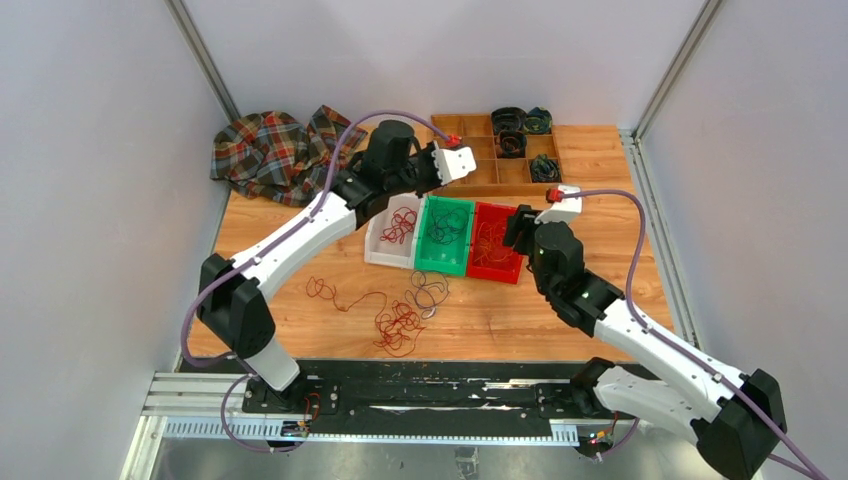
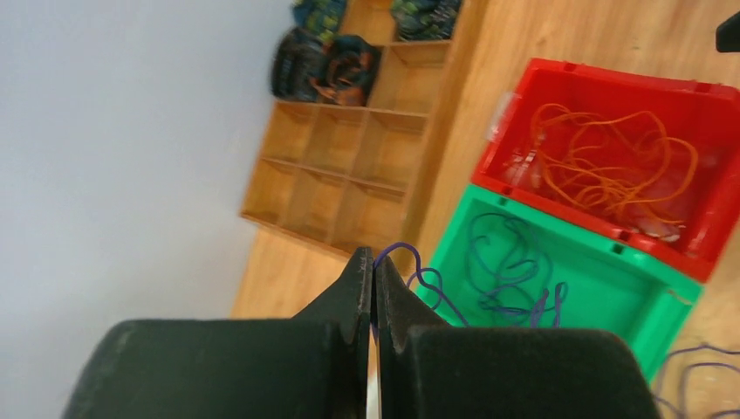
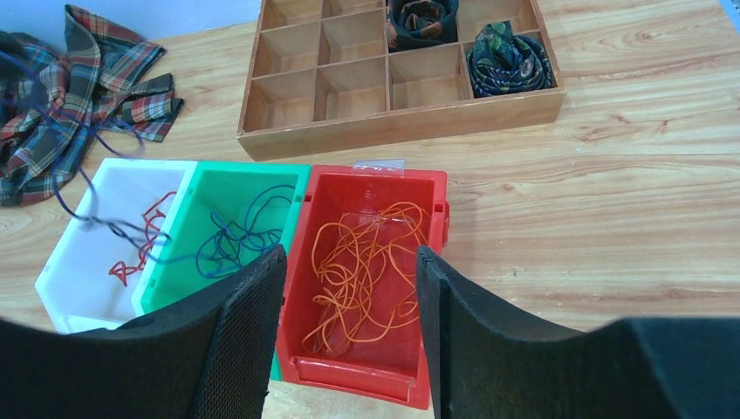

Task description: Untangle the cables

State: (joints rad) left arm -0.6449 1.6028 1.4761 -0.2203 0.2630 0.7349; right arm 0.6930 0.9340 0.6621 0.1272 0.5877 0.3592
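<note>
My left gripper (image 1: 437, 172) (image 2: 373, 258) hangs above the back of the bins, shut on a thin purple cable (image 2: 412, 262). That cable loops off its tips and trails blurred over the white bin (image 3: 87, 166). More purple cable (image 2: 510, 262) lies in the green bin (image 2: 611, 292). Above the red bin (image 3: 349, 371) my right gripper (image 1: 520, 230) (image 3: 349, 253) stands open and holds nothing; orange cables (image 3: 366, 262) lie below it. A red cable (image 3: 140, 244) sits in the white bin (image 3: 140, 164). On the table a red tangle (image 1: 398, 328) and a dark purple-grey tangle (image 1: 430, 292) lie loose.
A wooden compartment tray (image 1: 480, 150) with dark rolled items (image 1: 510, 120) stands at the back behind the bins. A plaid cloth (image 1: 270, 150) lies crumpled at the back left. A thin red strand (image 1: 322, 290) curls left of the tangles. Grey walls close in both sides.
</note>
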